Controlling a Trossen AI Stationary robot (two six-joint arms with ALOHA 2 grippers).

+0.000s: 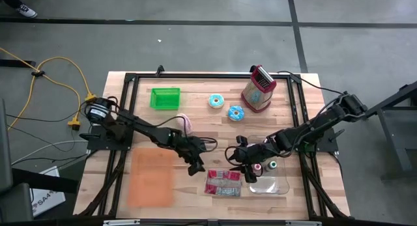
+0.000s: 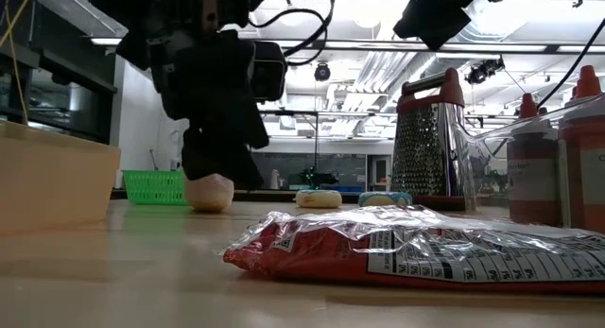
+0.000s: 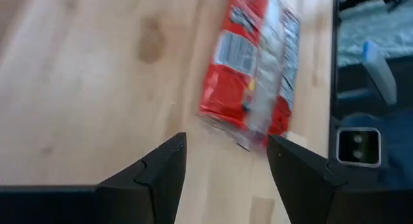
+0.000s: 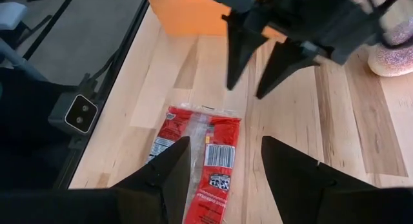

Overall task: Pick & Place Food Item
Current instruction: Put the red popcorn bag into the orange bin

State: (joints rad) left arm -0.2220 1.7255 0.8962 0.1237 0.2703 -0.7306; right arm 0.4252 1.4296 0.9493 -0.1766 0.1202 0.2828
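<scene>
A red and clear snack bag (image 1: 223, 182) lies flat on the wooden table near its front edge; it also shows in the low view (image 2: 425, 252). My left gripper (image 1: 195, 166) hovers open just left of the bag and slants down toward it, with the bag (image 3: 251, 69) ahead of its fingers. My right gripper (image 1: 238, 157) is open and hangs above the bag's far end, the bag (image 4: 200, 159) showing between and below its fingers. The left gripper (image 4: 258, 75) stands beyond it in that view. Neither gripper touches the bag.
An orange tray (image 1: 151, 177) lies left of the bag. A clear container (image 1: 270, 180) with small bottles (image 1: 257, 166) sits to its right. Farther back are a green basket (image 1: 165, 98), two donuts (image 1: 216, 101) (image 1: 235, 112), a grater (image 1: 258, 89) and a pale round piece (image 2: 208, 191).
</scene>
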